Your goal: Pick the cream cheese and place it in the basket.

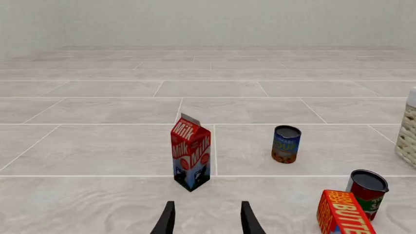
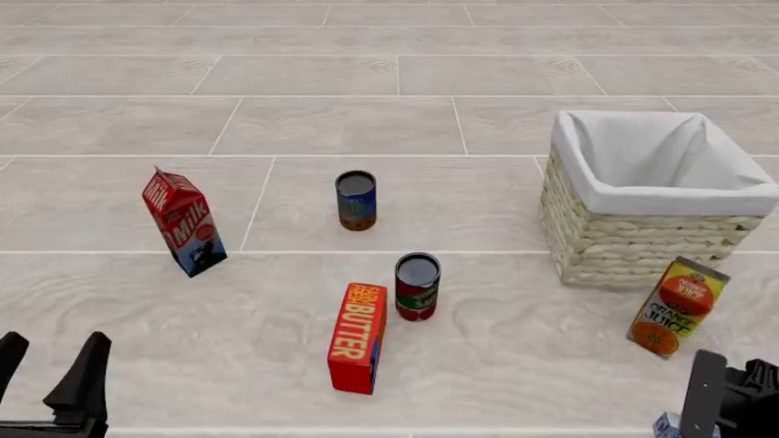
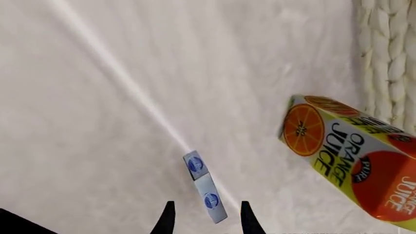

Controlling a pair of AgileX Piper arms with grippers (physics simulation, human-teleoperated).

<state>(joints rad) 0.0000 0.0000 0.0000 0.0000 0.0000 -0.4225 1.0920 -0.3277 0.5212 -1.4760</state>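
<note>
Right, right arm's fingers (image 3: 204,217) spread above the cream cheese (image 3: 204,193); it should descend straddling the narrow sides, avoiding the juice carton (image 3: 354,156).

From the front my right gripper (image 2: 718,406) hides most of the small pale blue-and-white cream cheese box (image 2: 667,426); the bottom edge crops both.

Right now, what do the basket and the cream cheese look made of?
Basket: woven wicker look, matte cream, braided ridges on its walls; white liner seems soft cloth, folded over the rim. Cream cheese: probably printed card, flat pale faces with blue round logos.
</note>
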